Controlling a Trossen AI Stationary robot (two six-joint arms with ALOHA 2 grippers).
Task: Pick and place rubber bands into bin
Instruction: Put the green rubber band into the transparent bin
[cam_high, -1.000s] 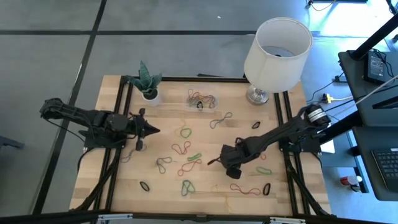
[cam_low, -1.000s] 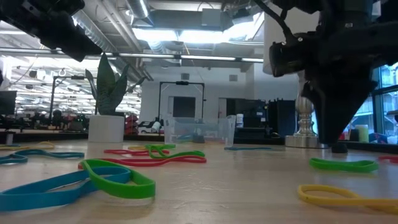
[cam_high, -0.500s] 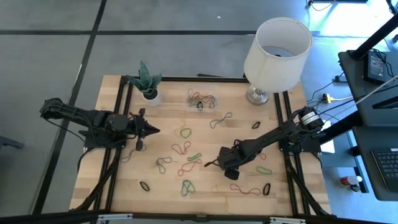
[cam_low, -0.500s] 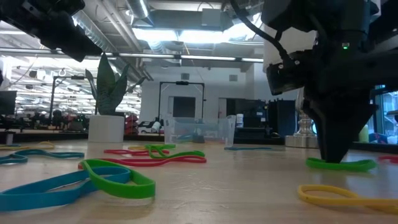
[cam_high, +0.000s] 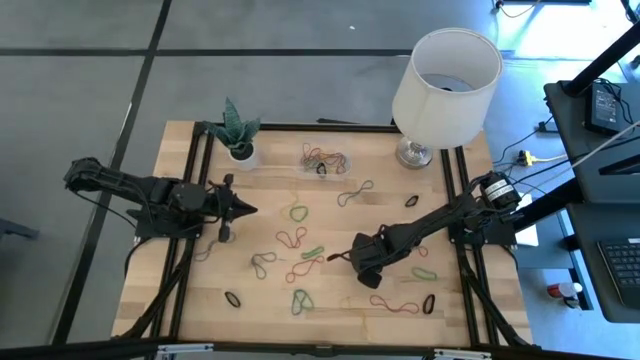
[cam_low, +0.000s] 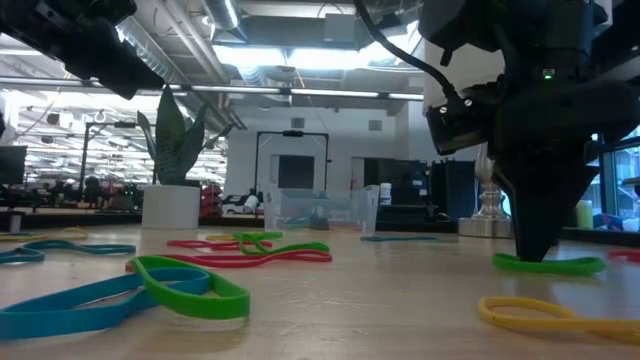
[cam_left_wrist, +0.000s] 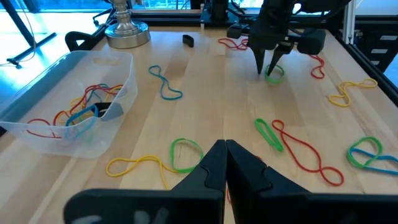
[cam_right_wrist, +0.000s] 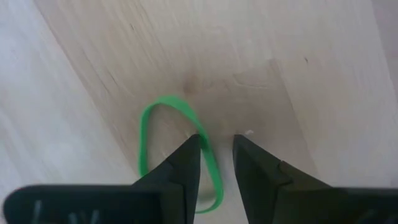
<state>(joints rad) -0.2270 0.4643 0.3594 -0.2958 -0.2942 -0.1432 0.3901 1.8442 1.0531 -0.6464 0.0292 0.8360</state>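
My right gripper points straight down near the middle right of the table. It is open by a narrow gap, with its tips low over a small green rubber band that lies flat on the wood. One side of that band runs under one fingertip; the other fingertip stands outside the loop. The same band shows in the left wrist view. In the high view the gripper hides it. The clear bin at the far middle holds several bands. My left gripper hangs shut at the left. My right gripper comes from above, pointing down, with one fingertip over the green band's one long side, near the middle of that side. The band lies flat on the table. I cannot tell whether the fingertip touches it.
Several more rubber bands lie scattered over the wood, such as a green and red pair and a yellow one. A lamp stands at the far right and a white plant pot at the far left.
My right gripper has come down from above the table until its tips are at the green band, rolling slightly about its own axis as it sank. Its gap has not visibly changed. The band has stayed in place.
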